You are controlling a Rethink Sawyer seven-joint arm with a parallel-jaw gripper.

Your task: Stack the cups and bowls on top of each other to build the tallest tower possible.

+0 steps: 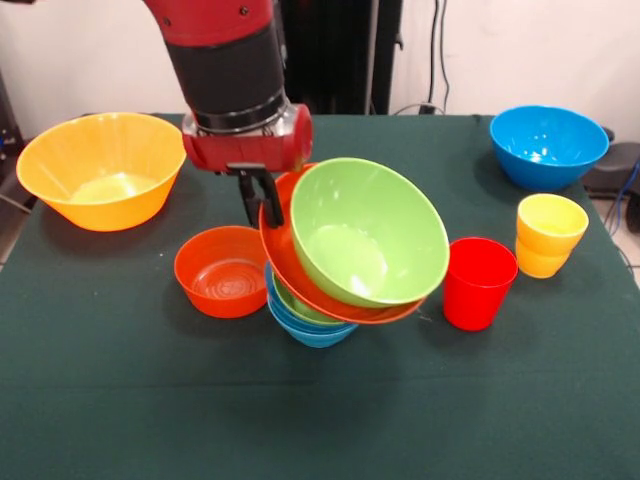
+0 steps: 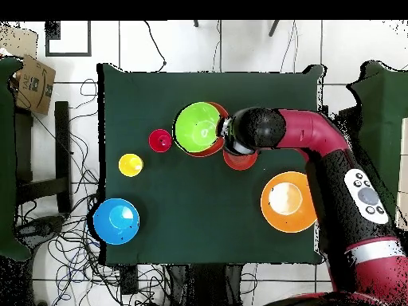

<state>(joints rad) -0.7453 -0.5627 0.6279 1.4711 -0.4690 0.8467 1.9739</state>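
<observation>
- The tower [image 1: 312, 322] stands in the middle of the green counter [image 1: 120, 400]. It is the landmark here. At its bottom sit blue bowls, nested, with a small green one inside.
- On top, a red-orange bowl [image 1: 290, 262] with a big green bowl [image 1: 366, 232] inside it leans hard to one side. Their rims face toward us, not up.
- The end effector [image 1: 260, 198] is closed on the left rim of the red-orange bowl. The step looks like setting these two onto the tower.
- Next, I think the pair must be tipped flat before letting go, or it may slide off.
- All the bowls are shiny, smooth, round plastic.
- Just beside the tower sit a small orange bowl [image 1: 222, 270] and a red cup [image 1: 477, 282].
- A yellow cup [image 1: 549, 235] with a stepped shape stands farther off.
- Far from the tower are a blue bowl [image 1: 547, 146] and a big orange-yellow bowl [image 1: 102, 168].
</observation>
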